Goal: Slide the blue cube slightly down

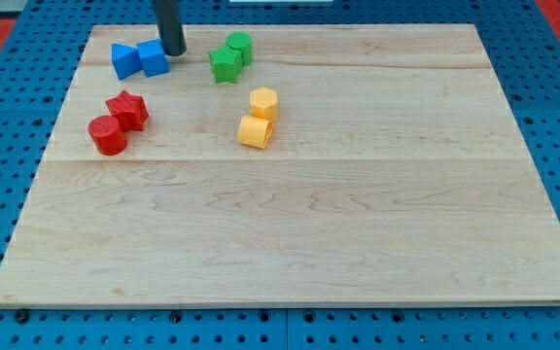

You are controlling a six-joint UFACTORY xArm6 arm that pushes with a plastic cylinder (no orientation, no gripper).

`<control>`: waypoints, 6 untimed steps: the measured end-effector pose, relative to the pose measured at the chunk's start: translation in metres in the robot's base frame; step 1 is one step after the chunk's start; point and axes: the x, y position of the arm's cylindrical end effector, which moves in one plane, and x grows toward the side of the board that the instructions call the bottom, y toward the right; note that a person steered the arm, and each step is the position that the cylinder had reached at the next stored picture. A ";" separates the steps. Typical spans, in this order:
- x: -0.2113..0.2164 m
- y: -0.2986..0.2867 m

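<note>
The blue cube [154,58] lies near the board's top left, touching a blue triangular block [123,61] on its left. My tip [173,52] stands just right of the blue cube's upper right corner, touching or nearly touching it. The dark rod rises from there out of the view's top.
A green star block [226,64] and a green cylinder [240,47] lie right of my tip. A red star block [127,109] and a red cylinder [108,135] lie below the blue blocks. Two yellow blocks [263,102] [256,131] lie mid-board. The wooden board [290,233] sits on a blue pegboard.
</note>
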 end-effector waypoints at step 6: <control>-0.016 -0.012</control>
